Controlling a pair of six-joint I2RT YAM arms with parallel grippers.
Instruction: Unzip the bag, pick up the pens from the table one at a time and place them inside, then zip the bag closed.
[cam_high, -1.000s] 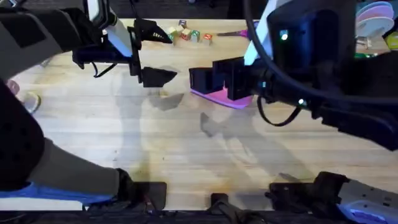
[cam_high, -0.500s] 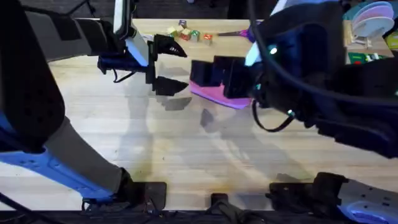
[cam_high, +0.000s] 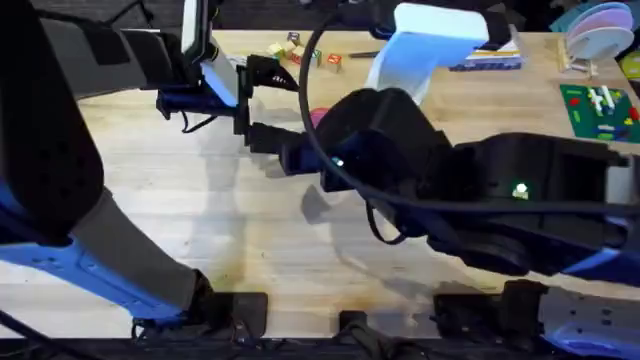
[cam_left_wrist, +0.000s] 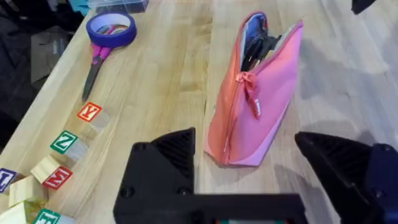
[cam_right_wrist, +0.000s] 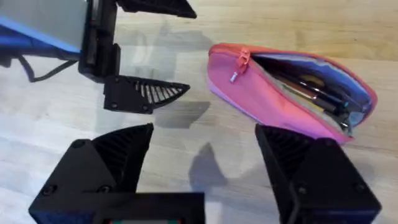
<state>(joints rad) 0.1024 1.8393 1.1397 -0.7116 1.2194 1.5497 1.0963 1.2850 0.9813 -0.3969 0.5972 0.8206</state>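
Bag (cam_right_wrist: 292, 93) is seen lying on the table (cam_right_wrist: 186, 155), bright pink, zipper largely undone, mouth gaping along most of its length; zipper pull (cam_right_wrist: 235, 76) sits near one end. Pens (cam_right_wrist: 311, 90) are visible inside the open mouth, dark barrels lying lengthwise against the blue lining. In the left wrist view the bag (cam_left_wrist: 255, 106) lies on its long edge, opening turned away from the camera, dark contents showing at the far end.

Left gripper (cam_left_wrist: 261, 180) is held just short of the bag's near end, fingers spread wide, nothing between them; from overhead it (cam_high: 268, 105) is placed at upper centre of the table. Right gripper (cam_right_wrist: 205, 180) is likewise spread and empty, held above bare wood beside the bag, apart from it. In the overhead view a sliver of pink (cam_high: 318, 118) is glimpsed past the right arm, which covers the rest.

Purple-handled scissors (cam_left_wrist: 102, 43) and lettered wooden blocks (cam_left_wrist: 62, 149) are noted along the table edge beside the bag, apart from it
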